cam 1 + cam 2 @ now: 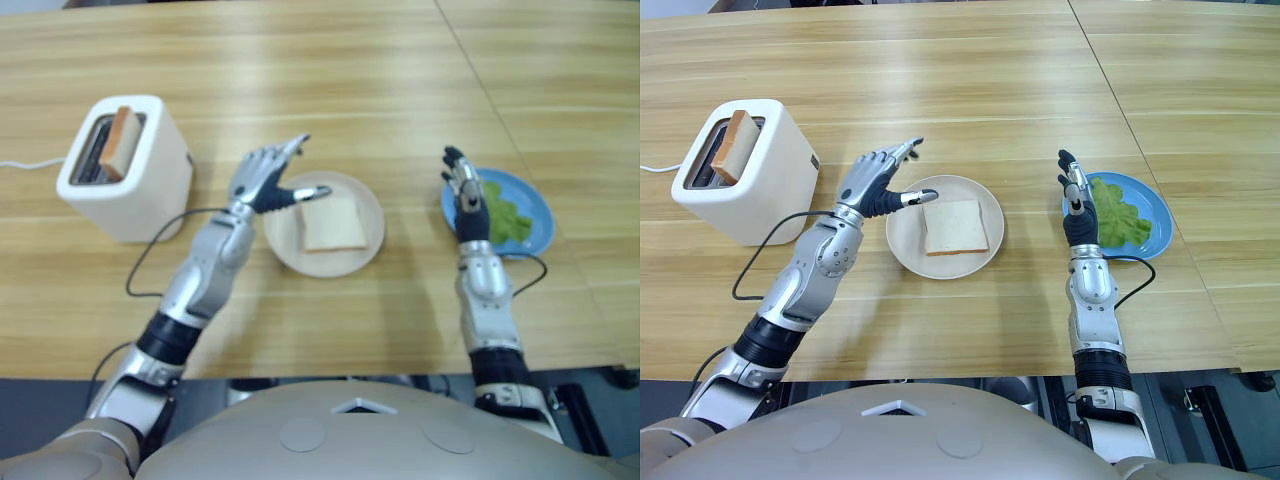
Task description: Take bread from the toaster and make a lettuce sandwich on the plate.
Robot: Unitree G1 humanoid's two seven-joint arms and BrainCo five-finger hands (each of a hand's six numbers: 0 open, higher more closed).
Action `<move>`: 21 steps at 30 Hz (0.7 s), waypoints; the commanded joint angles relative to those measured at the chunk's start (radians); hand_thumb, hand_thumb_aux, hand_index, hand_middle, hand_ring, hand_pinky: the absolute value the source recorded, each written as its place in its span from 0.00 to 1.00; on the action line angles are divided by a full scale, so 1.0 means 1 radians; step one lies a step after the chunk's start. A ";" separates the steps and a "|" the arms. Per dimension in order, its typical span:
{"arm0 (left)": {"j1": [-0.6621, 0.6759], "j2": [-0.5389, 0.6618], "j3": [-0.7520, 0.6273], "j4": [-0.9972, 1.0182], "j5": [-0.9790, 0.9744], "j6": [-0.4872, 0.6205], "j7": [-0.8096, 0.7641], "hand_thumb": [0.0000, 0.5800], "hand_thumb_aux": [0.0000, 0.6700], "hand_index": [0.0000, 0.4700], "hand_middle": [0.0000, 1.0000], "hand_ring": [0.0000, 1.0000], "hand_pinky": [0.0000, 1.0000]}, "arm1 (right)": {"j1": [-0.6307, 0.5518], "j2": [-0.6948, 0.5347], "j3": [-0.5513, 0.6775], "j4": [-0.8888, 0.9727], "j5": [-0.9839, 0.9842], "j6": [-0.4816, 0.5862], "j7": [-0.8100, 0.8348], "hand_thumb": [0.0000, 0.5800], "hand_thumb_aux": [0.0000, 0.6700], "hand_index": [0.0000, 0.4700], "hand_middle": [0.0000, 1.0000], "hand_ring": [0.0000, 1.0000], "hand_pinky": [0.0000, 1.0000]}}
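Observation:
A white toaster (pixel 128 170) stands at the left of the wooden table with one slice of bread (pixel 121 140) sticking up from a slot. A second slice (pixel 333 223) lies flat on the cream plate (pixel 290 250) in the middle. My left hand (pixel 268 180) hovers open at the plate's left rim, fingers spread, holding nothing. Green lettuce (pixel 1120 218) rests on a blue plate (pixel 1161 222) at the right. My right hand (pixel 1076 195) stands open and upright at that plate's left edge, holding nothing.
Black cables run along both forearms over the table near the front edge. The toaster's white cord (pixel 25 164) leads off to the left. A seam in the tabletop (pixel 480 75) runs from the back toward the blue plate.

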 commanded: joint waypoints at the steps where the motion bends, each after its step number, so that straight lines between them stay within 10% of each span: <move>1: 0.042 0.003 0.055 -0.082 0.008 -0.019 0.042 0.00 0.00 0.00 0.00 0.00 0.00 | 0.008 -0.095 -0.025 -0.095 -0.146 -0.025 -0.033 0.00 0.00 0.00 0.00 0.00 0.00; 11: 0.085 -0.154 0.155 0.216 -0.368 -0.090 0.020 0.00 0.00 0.00 0.00 0.00 0.00 | -0.133 -0.745 0.135 0.208 -0.961 0.170 -0.290 0.00 0.00 0.00 0.00 0.00 0.00; 21: 0.091 -0.162 0.129 0.251 -0.371 -0.111 0.023 0.00 0.00 0.00 0.00 0.00 0.00 | -0.348 -0.743 0.476 0.688 -1.106 0.212 -0.335 0.00 0.00 0.00 0.00 0.00 0.00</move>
